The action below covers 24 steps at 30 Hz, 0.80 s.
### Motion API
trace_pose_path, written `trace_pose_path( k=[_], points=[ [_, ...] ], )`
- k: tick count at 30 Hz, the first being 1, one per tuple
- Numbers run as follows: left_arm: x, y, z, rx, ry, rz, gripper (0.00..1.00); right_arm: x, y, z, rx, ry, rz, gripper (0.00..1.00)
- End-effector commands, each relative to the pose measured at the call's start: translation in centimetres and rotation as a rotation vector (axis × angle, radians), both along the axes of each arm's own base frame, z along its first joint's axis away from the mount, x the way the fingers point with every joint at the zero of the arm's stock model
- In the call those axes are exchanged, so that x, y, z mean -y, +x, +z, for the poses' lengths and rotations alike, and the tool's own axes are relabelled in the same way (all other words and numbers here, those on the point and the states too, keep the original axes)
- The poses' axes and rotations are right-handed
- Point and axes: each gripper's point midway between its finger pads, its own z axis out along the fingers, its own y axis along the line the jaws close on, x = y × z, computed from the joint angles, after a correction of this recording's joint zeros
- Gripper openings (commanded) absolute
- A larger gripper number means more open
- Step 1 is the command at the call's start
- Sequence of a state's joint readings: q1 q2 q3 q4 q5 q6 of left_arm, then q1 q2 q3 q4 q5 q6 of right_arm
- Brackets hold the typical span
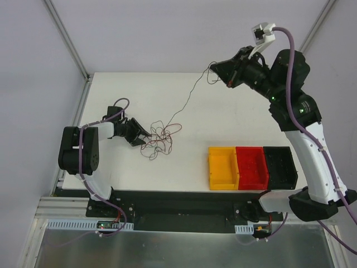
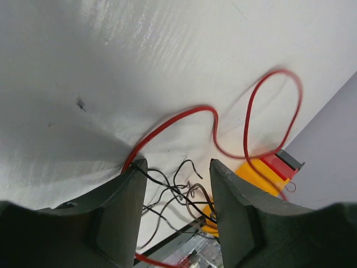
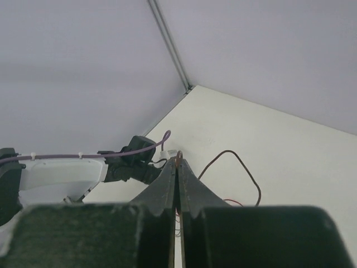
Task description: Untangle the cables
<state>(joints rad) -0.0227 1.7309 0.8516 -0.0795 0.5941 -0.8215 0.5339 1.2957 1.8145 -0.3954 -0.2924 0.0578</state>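
The cables (image 1: 159,139) lie as a small scribble of red, brown and black wire left of the table's middle. My left gripper (image 1: 140,138) sits low at the tangle's left edge. In the left wrist view its jaws (image 2: 177,164) stand apart, open, with black strands (image 2: 173,190) crossing the gap and a red wire (image 2: 184,114) looping beyond the tips. My right gripper (image 1: 213,68) is raised at the back, a little right of the middle, and is shut on a brown wire (image 1: 189,95) that runs taut from the tangle. The wire end pokes out of the shut tips (image 3: 178,159), and a brown loop (image 3: 245,167) hangs beside them.
Three small bins stand side by side at the front right: yellow (image 1: 222,167), red (image 1: 251,166) and black (image 1: 280,166). White walls with a metal frame post (image 1: 67,39) close in the table at the back and the left.
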Motion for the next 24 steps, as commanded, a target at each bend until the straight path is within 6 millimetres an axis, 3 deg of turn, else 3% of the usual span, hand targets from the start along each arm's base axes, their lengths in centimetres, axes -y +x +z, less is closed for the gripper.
trace_pose_path(
  k=[1, 8, 11, 13, 15, 19, 21, 24],
  points=[
    [-1.3, 0.1, 0.3, 0.035, 0.061, 0.014, 0.50, 1.3, 0.9, 1.4, 0.009, -0.030, -0.047, 0.00],
    [-3.0, 1.9, 5.2, 0.257, 0.131, 0.003, 0.54, 0.8, 1.4, 3.3, 0.021, 0.007, -0.021, 0.00],
    [-3.8, 2.1, 7.5, 0.366, 0.196, 0.004, 0.57, 1.5, 1.0, 6.1, 0.082, 0.045, -0.042, 0.00],
    [-3.6, 2.0, 9.8, 0.472, 0.200, -0.022, 0.65, 1.0, 0.3, 7.8, 0.114, 0.092, 0.000, 0.00],
    [-2.1, 2.3, 13.1, 0.650, 0.161, -0.091, 0.73, 0.0, 0.0, 7.9, 0.107, 0.119, 0.062, 0.00],
    [3.6, 0.4, 17.1, 0.864, 0.108, -0.315, 0.80, -1.3, 0.7, 6.0, 0.031, 0.116, 0.108, 0.00],
    [7.0, -1.0, 18.3, 0.917, 0.059, -0.434, 0.80, -1.8, 1.0, 4.9, 0.003, 0.112, 0.124, 0.00],
    [9.8, -1.5, 18.7, 0.905, 0.004, -0.496, 0.78, -2.4, 0.9, 4.0, -0.022, 0.110, 0.162, 0.00]
  ],
)
